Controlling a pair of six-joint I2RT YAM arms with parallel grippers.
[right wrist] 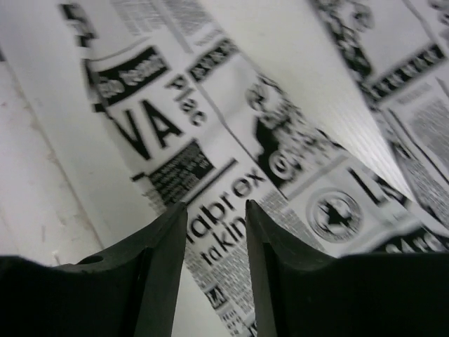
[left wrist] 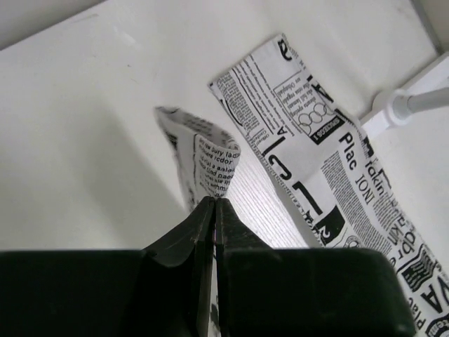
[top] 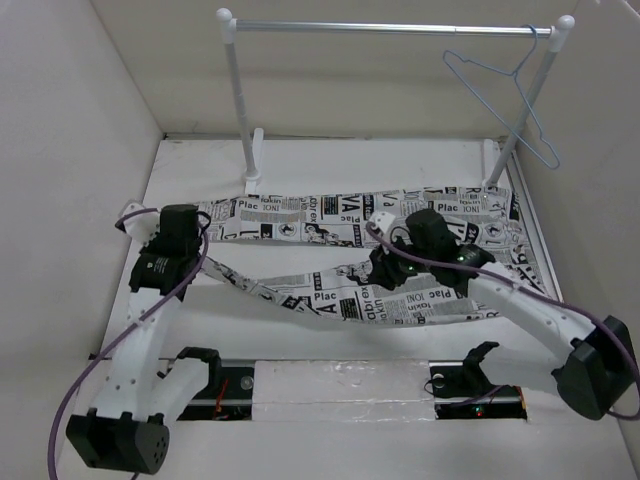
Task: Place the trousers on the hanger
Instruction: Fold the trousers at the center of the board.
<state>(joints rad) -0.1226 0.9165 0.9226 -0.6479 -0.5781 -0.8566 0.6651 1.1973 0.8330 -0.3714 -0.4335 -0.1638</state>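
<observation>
Early: trousers [top: 330,225] not on hanger [top: 510,95] yet.
Flat before the rack [top: 390,27]; hanger bare at its right end. My left gripper [left wrist: 214,205] clenched on a leg end, right gripper [right wrist: 215,217] released over cloth.

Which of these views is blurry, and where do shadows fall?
Right wrist view: trousers print smeared by blur. Left wrist view: print sharp, raised cloth end throws a soft shadow on the table. Top view: even light, hanger thin but crisp.
</observation>
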